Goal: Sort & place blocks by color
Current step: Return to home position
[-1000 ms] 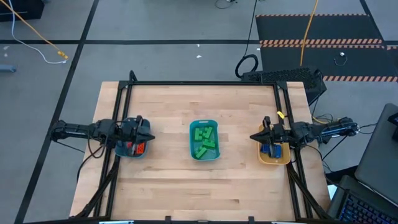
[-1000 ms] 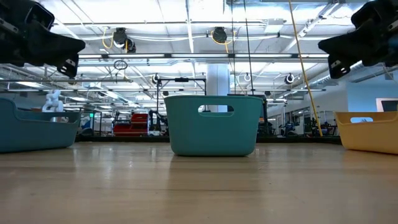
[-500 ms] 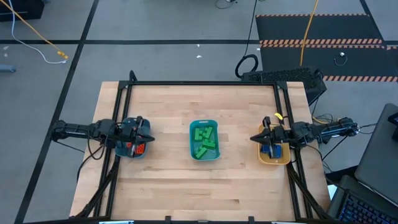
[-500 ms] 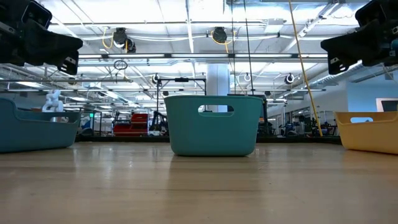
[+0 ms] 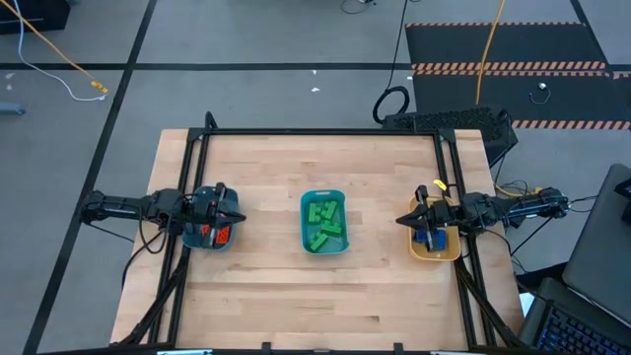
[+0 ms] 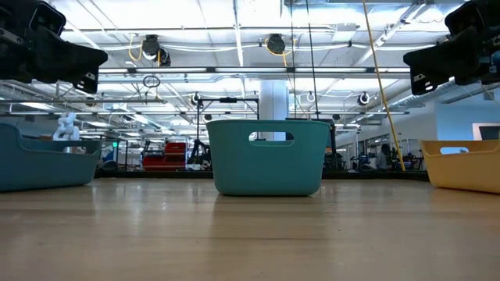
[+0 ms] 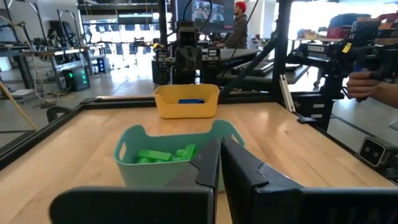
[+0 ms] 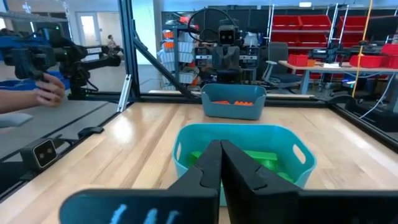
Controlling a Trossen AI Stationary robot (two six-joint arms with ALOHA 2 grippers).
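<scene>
Three bins stand in a row across the table. The left teal bin holds orange blocks. In the middle teal bin lie green blocks, and blue blocks lie in the yellow bin on the right. My left gripper hangs level above the left bin, shut and empty, pointing at the middle bin. My right gripper hangs level above the yellow bin, shut and empty, also pointing at the middle bin.
A black frame runs around the table's edges. Bare wood lies near and far of the bins. In the room beyond, a person's hand shows off the table's side beside a black rig.
My right gripper has rolled a little about its own pointing line, staying in place and shut. The bins and blocks have not moved.
</scene>
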